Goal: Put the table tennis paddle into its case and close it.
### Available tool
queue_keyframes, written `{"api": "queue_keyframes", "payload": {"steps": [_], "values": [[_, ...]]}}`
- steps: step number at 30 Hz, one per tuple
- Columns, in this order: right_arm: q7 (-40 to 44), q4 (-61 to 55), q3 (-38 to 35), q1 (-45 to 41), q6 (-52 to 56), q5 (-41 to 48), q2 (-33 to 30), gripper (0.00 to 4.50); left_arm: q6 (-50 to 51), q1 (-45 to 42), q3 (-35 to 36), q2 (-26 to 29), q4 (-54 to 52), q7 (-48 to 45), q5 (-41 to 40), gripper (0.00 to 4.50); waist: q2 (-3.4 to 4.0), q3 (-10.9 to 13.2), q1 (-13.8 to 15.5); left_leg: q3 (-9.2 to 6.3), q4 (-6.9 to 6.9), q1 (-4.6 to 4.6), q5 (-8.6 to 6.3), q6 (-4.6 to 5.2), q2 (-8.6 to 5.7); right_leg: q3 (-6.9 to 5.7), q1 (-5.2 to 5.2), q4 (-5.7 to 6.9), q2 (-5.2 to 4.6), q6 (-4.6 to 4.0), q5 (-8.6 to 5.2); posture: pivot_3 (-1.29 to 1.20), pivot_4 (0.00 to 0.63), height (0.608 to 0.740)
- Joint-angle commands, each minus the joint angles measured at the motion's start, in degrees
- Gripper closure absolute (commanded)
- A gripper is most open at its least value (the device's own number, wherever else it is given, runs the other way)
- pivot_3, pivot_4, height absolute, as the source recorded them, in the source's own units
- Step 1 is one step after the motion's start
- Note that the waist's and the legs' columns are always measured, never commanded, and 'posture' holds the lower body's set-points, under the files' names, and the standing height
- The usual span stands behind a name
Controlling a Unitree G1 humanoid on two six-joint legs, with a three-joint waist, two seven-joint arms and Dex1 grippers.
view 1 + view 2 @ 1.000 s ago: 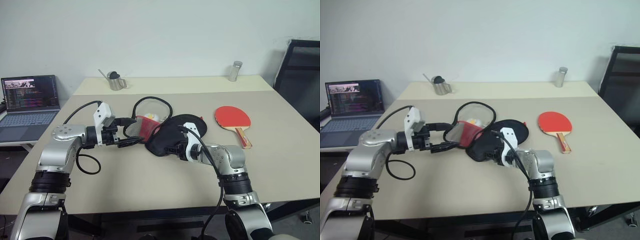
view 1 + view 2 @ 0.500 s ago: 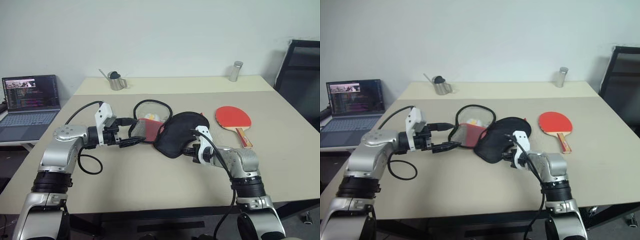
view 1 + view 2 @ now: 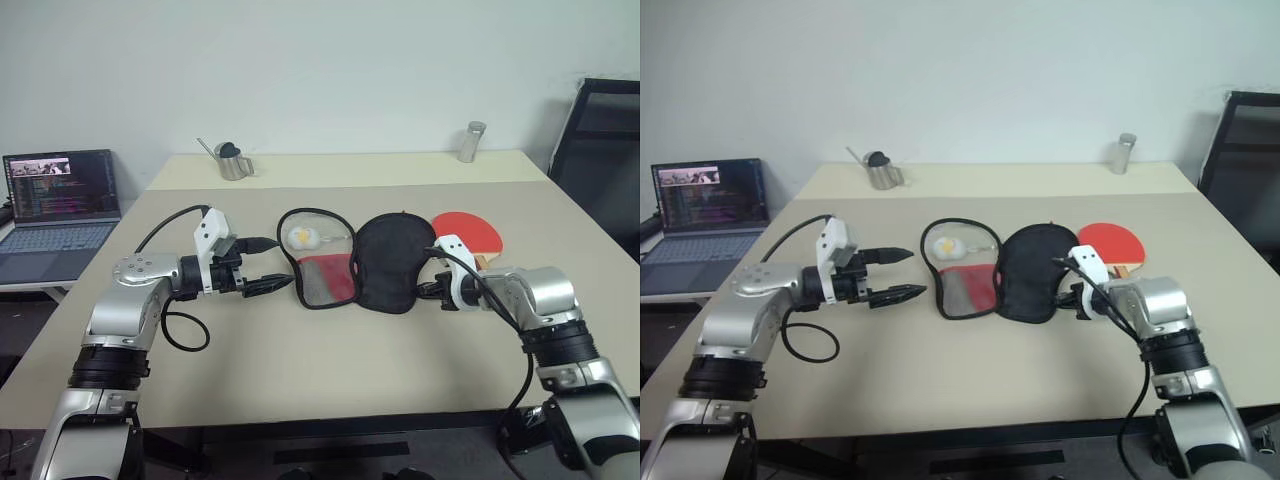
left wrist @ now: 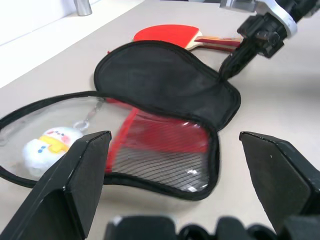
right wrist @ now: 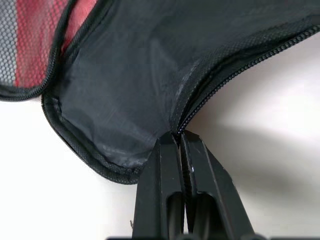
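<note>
Case (image 3: 355,265) now lies unfolded on the counter (image 3: 300,370), its black half pulled flat toward the right since a second ago; interior exposed, ready for loading. Right end effector (image 3: 437,290) pinched tight on the black half's zipper rim. Left end effector (image 3: 275,284) fully spread, empty. Count: one case, one table tennis paddle (image 3: 470,232) just beyond it, partly hidden behind the black half.

Beige table (image 3: 300,370) with opened case (image 3: 350,268), paddle (image 3: 476,232), two metal cups.
</note>
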Motion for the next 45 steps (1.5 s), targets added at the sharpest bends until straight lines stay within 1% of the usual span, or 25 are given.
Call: {"api": "queue_keyframes", "payload": {"steps": [1,6,15,19,23,27,30,34,36,38,40,43,45], "values": [[4.74,1.74,3.15,-2.10,-3.66,-1.80,-2.57,4.47,-0.31,-0.20,0.70,0.05,-2.18,0.37,-0.37,0.00,0.00,0.00,0.00,0.00,0.00,0.00,0.00,0.00,0.00,-0.01,0.00,0.00,0.00,0.00,0.00,0.00,0.150,0.740],[7.76,5.43,5.47,-3.19,-8.36,-4.55,-3.67,4.47,-0.08,0.22,0.52,-0.20,-2.78,0.55,-0.39,0.00,-0.01,0.00,0.01,0.00,0.01,0.00,0.00,0.00,-0.01,-0.01,0.01,-0.01,0.00,0.00,0.00,0.00,0.150,0.740],[8.82,17.58,6.05,-9.78,-18.51,-10.26,-1.58,4.47,-0.40,-0.56,-0.11,-0.77,-2.26,0.38,0.25,0.00,-0.02,0.01,0.00,0.02,0.04,0.00,0.00,0.00,0.00,0.00,0.01,0.02,0.00,0.00,0.01,0.00,0.150,0.740],[9.68,21.06,5.63,-11.71,-20.66,-11.60,-0.49,4.47,-0.49,-0.64,-0.24,-0.88,-2.30,0.31,0.22,0.00,-0.02,0.01,-0.01,0.03,0.02,0.00,0.00,-0.01,0.00,0.01,0.00,0.01,0.00,0.00,0.01,0.00,0.150,0.740],[9.89,22.16,5.38,-11.89,-21.31,-12.31,0.78,4.47,-0.74,-0.81,-0.27,-0.94,-2.15,0.22,0.28,0.00,-0.02,0.01,-0.01,0.03,0.03,0.00,0.00,-0.01,0.00,0.01,0.01,0.03,0.00,-0.01,0.02,0.00,0.150,0.740],[8.48,23.11,4.26,-11.89,-22.10,-13.10,1.48,4.47,-0.86,-0.94,-0.33,-0.99,-2.03,0.23,0.39,0.00,-0.01,0.01,-0.01,0.03,0.04,0.00,0.00,-0.01,0.00,0.01,0.01,0.04,0.00,-0.01,0.02,0.00,0.150,0.740],[6.33,24.09,2.99,-12.07,-23.59,-14.27,1.07,3.83,-0.99,-1.24,-0.42,-1.14,-1.67,0.22,0.50,0.00,-0.01,0.01,-0.01,0.03,0.04,0.00,0.00,-0.01,0.00,0.01,0.01,0.04,0.00,-0.02,0.02,0.00,0.150,0.740],[5.42,20.81,3.16,-10.09,-23.91,-15.48,-0.24,2.48,-1.15,-1.64,-0.49,-1.48,-1.20,0.12,0.84,0.00,-0.01,0.01,-0.01,0.03,0.04,0.00,0.00,-0.01,0.00,0.02,0.01,0.04,0.00,-0.02,0.02,0.00,0.150,0.740],[4.82,19.15,2.89,-8.99,-23.97,-15.92,-0.84,1.73,-1.15,-1.76,-0.52,-1.70,-1.21,0.12,0.96,0.00,-0.01,0.01,-0.01,0.03,0.04,0.00,0.00,-0.01,0.00,0.02,0.01,0.04,0.00,-0.02,0.02,0.00,0.150,0.740],[4.87,15.61,1.20,-7.70,-22.22,-14.53,-1.22,1.02,-1.07,-1.85,-0.49,-1.97,-1.44,0.17,0.92,0.00,-0.01,0.01,0.01,0.03,0.04,0.00,0.00,-0.01,-0.01,0.02,0.01,0.03,0.00,-0.02,0.02,0.00,0.150,0.740],[4.40,8.46,-2.43,-4.87,-19.89,-12.12,-1.84,0.36,-0.76,-1.81,-0.30,-2.16,-2.28,0.21,0.59,0.00,-0.02,0.01,0.02,0.03,0.04,0.00,0.00,-0.01,0.00,0.02,0.01,0.04,0.00,-0.02,0.02,0.00,0.150,0.740],[0.65,-1.62,-7.19,1.89,-20.85,-12.27,-3.78,0.36,-0.43,-1.46,0.06,-1.46,-4.98,-0.67,-0.22,0.00,-0.01,0.01,0.10,0.02,0.03,0.00,0.00,-0.01,0.01,0.01,0.01,0.04,0.00,-0.02,0.02,0.00,0.150,0.740],[-1.34,-5.78,-9.88,5.62,-18.74,-11.62,-3.97,0.36,0.56,-1.82,0.51,-1.13,-6.25,-0.88,-1.02,0.00,-0.02,0.01,0.32,0.00,0.04,-0.01,-0.01,-0.03,0.00,-0.01,0.03,0.00,-0.01,-0.01,0.02,0.00,0.150,0.740]]}}
